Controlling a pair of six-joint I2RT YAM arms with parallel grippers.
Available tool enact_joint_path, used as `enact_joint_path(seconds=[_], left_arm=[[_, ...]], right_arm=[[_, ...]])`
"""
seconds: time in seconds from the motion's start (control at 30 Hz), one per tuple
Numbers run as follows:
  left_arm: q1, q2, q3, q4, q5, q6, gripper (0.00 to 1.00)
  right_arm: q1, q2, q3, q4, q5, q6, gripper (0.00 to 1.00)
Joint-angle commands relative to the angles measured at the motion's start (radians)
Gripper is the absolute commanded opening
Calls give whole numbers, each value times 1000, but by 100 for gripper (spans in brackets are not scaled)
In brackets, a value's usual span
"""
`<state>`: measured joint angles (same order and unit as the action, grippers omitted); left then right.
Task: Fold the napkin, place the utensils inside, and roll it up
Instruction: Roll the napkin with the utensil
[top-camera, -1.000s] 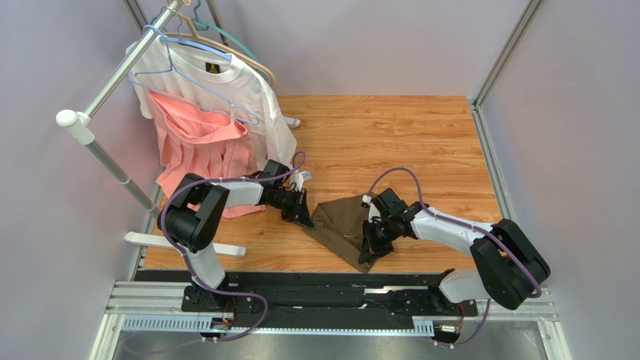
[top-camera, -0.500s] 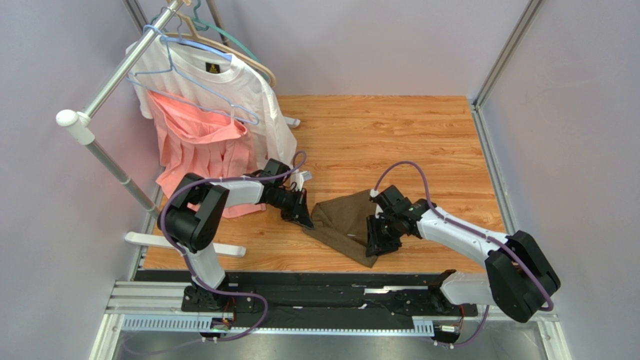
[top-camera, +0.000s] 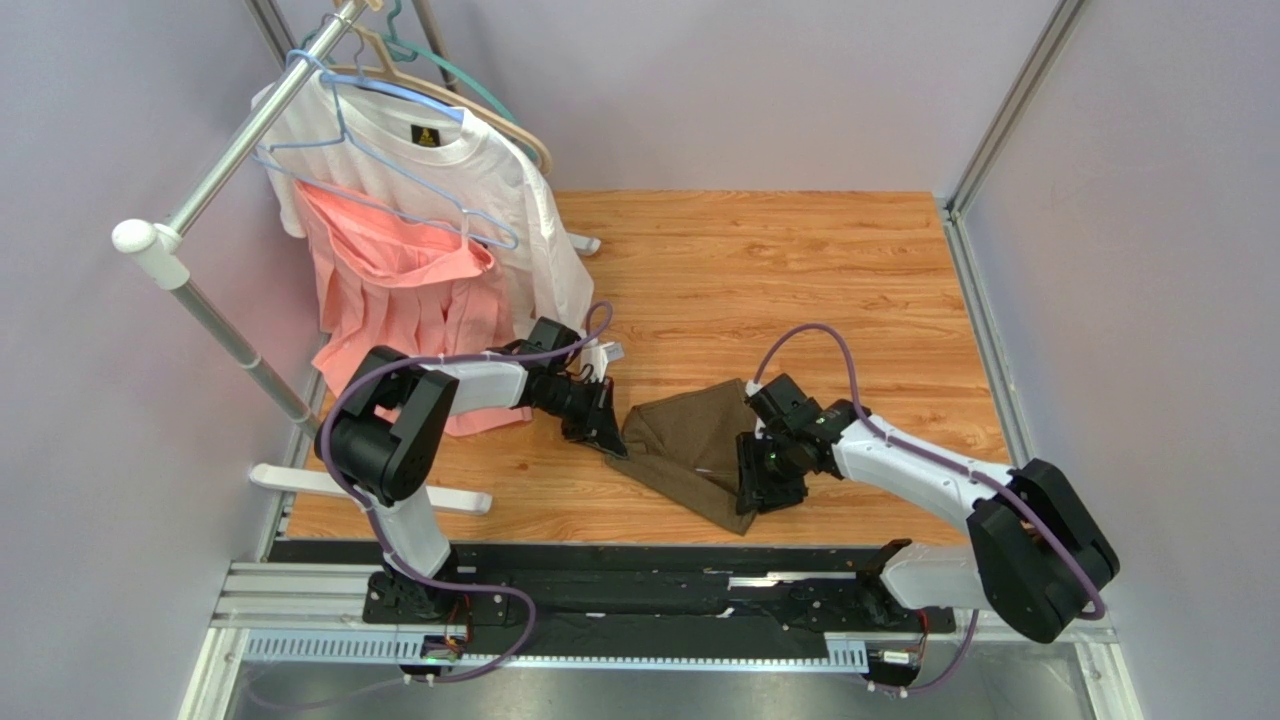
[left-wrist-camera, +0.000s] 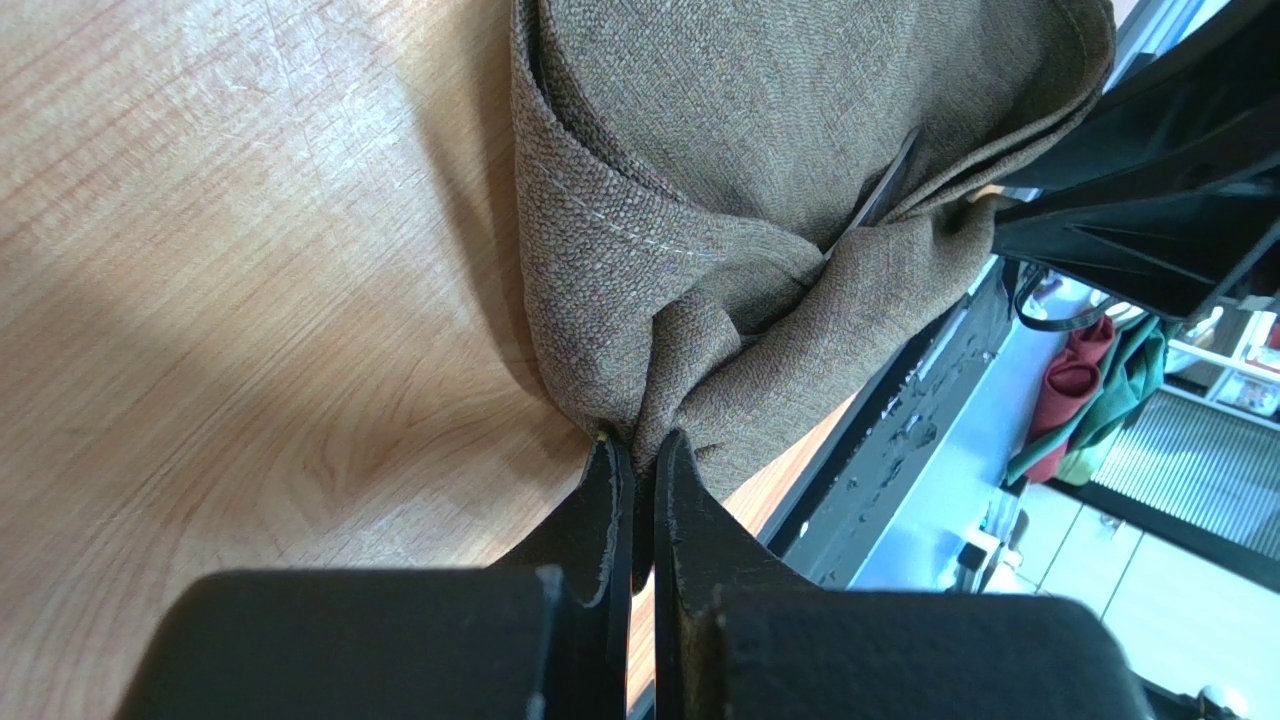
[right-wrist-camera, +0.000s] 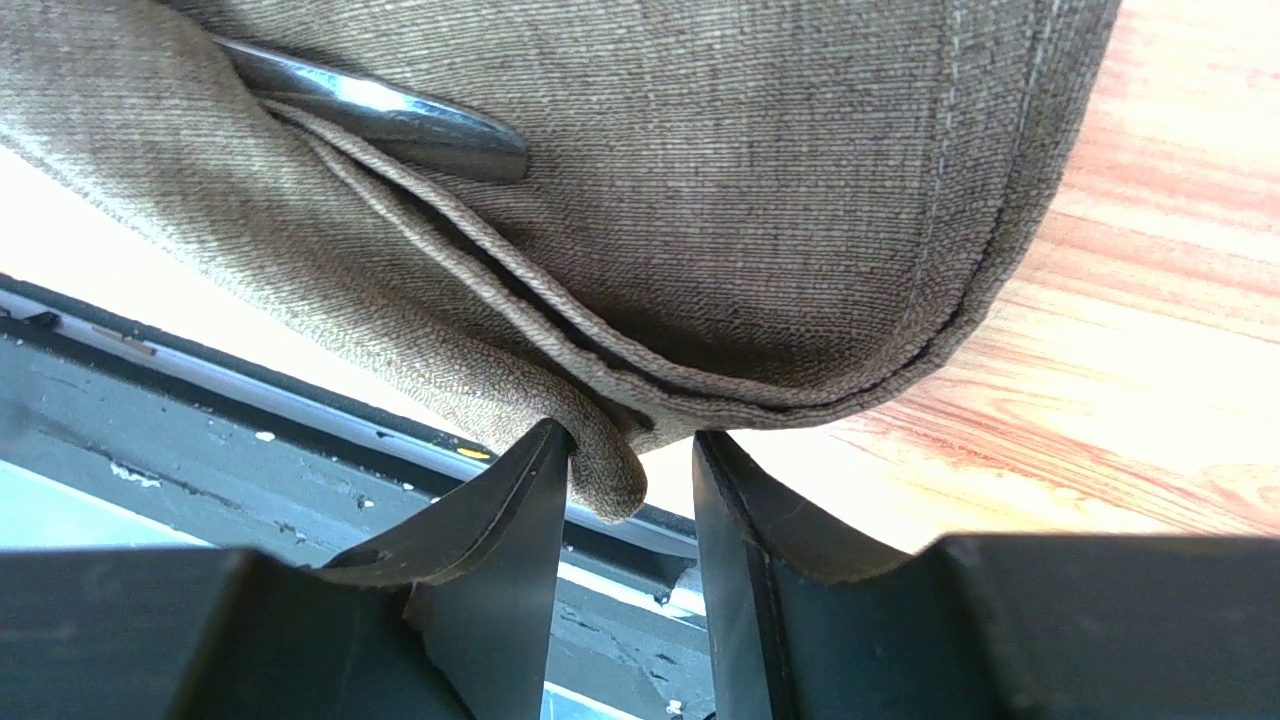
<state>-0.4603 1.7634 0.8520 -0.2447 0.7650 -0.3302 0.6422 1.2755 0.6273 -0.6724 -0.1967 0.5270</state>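
The olive-brown napkin (top-camera: 684, 440) lies bunched and folded on the wooden table near its front edge. My left gripper (top-camera: 610, 437) is shut on the napkin's left corner (left-wrist-camera: 639, 435), the cloth pinched between the tips. My right gripper (top-camera: 751, 488) stands open at the napkin's right end. A loose folded corner (right-wrist-camera: 609, 473) hangs between its jaws, touching the left finger only. The rounded end of a silver utensil (right-wrist-camera: 398, 117) pokes out from a fold of the napkin (right-wrist-camera: 721, 180). In the left wrist view a thin dark sliver of a utensil (left-wrist-camera: 887, 177) shows in a crease.
A garment rack (top-camera: 211, 173) stands at the left with a white T-shirt (top-camera: 481, 203) and a pink garment (top-camera: 398, 293) on hangers, close behind my left arm. Its white foot (top-camera: 368, 489) lies at the front left. A black rail (top-camera: 646, 578) runs along the near edge.
My right gripper has opened and let go of the napkin's right end, shifting a little to the right. The left gripper has held its grip without moving.
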Motion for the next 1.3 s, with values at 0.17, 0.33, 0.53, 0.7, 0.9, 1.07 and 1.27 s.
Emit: enact_joint_path(seconds=[0.17,0.33,0.53,0.7,0.9,1.07,1.27], left_arm=[[6,-2,18,-39,-89,51,0],[6,11,50,-65,-75,57,0],[6,25,91,-114,-75,72,0],[6,67,133,-166,-56,97,0],[11,93,154,-189,-35,102,0],[18,107,167,-199,-15,99,0],[23,119,180,-223,-9,103,0]], right_arm=[[31,30,-24,-29,121,25,45],[77,-68,92,-113,187,30,59],[216,-148,280,-126,302,-77,63],[460,-49,310,80,503,-195,65],[660,158,331,233,726,-295,66],[744,215,308,336,844,-357,66],[824,335,310,338,902,-409,65]])
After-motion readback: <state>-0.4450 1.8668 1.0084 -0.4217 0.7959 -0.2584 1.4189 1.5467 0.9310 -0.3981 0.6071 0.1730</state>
